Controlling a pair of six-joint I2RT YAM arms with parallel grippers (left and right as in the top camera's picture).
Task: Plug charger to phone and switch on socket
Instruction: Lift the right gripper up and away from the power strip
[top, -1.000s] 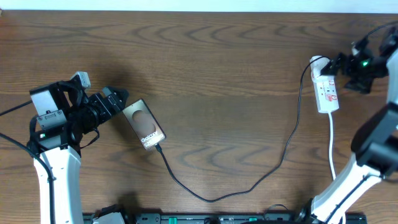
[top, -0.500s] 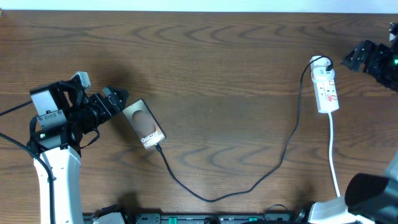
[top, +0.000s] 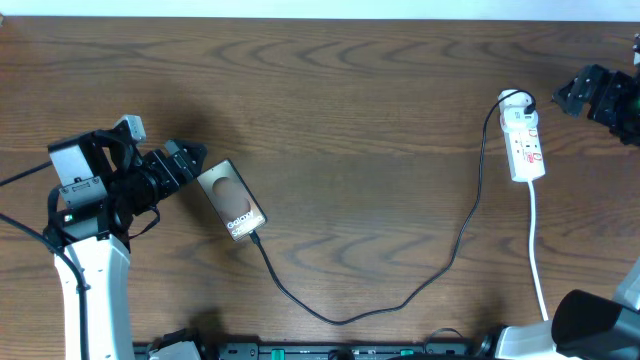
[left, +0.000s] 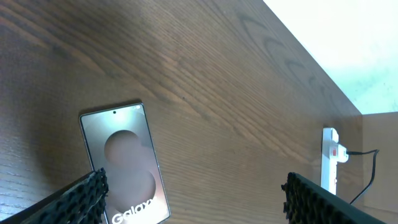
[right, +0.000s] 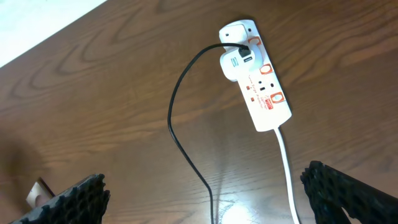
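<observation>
The phone (top: 232, 200) lies flat on the wooden table at the left, "Galaxy" lettering up; it also shows in the left wrist view (left: 124, 163). The charger cable (top: 345, 318) runs from the phone's lower end, where its tip (top: 256, 238) sits against the phone, in a loop to a white adapter in the socket (top: 523, 148). The socket shows in the right wrist view (right: 256, 81) with the cable (right: 180, 130). My left gripper (top: 192, 160) (left: 196, 199) is open beside the phone's upper end. My right gripper (top: 572, 95) (right: 208, 193) is open, right of the socket and apart from it.
The socket's white cord (top: 535, 250) runs down toward the front edge at the right. The table's far edge (top: 320, 17) meets a white wall. The socket also appears far off in the left wrist view (left: 329, 163).
My right gripper has pulled away from the socket to the right over the last second. The left arm, phone and cable have not moved.
</observation>
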